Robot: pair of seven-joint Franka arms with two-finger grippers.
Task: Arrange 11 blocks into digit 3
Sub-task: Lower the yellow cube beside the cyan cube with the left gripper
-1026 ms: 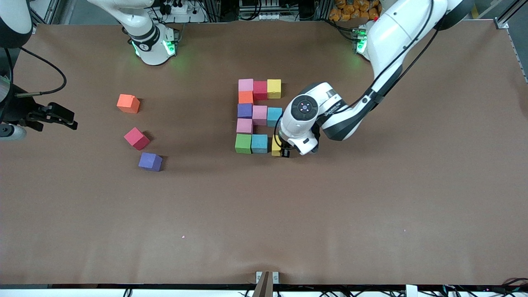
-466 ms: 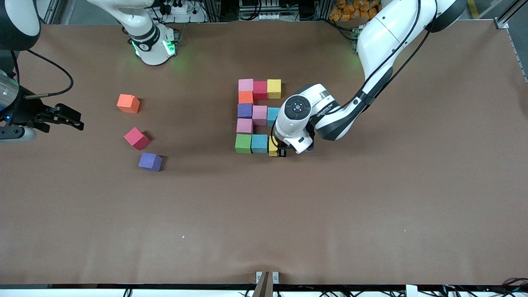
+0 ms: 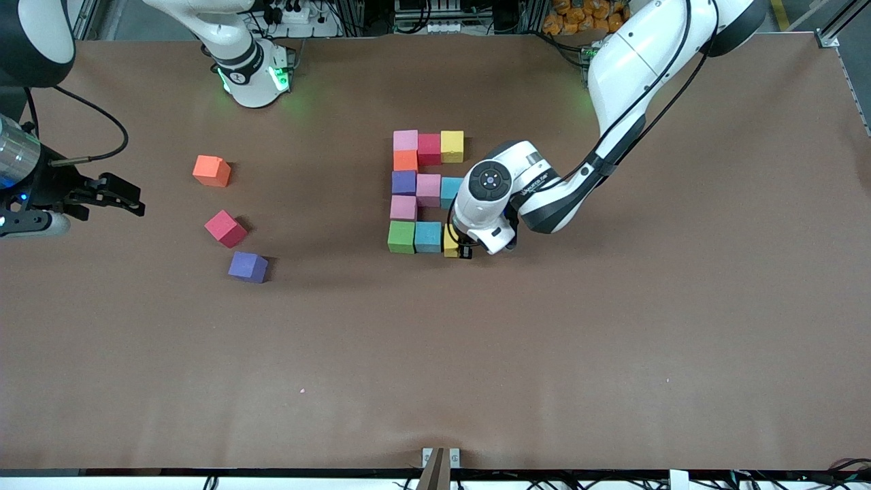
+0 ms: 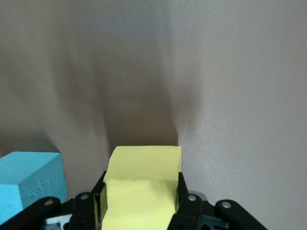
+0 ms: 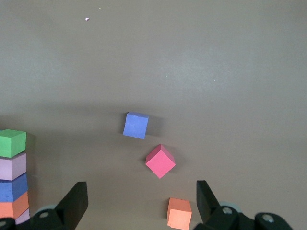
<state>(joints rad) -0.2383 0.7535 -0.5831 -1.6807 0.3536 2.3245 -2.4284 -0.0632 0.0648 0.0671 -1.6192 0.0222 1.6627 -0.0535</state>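
Just beside the light blue block (image 3: pixel 428 237) at the digit 3 (image 3: pixel 427 192)'s nearest bar, the yellow block (image 4: pixel 143 184) we see sits pinched in the left gripper (image 3: pixel 461 249), while our right gripper (image 3: pixel 129 203) waits, spread wide, above the table's (image 3: pixel 476 354) right-arm end.

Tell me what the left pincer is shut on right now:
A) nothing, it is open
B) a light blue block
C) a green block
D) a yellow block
D. In the left wrist view, the left pincer is clamped on the yellow block, with the light blue block sitting free beside it at the end of the figure's bar nearest the front camera.
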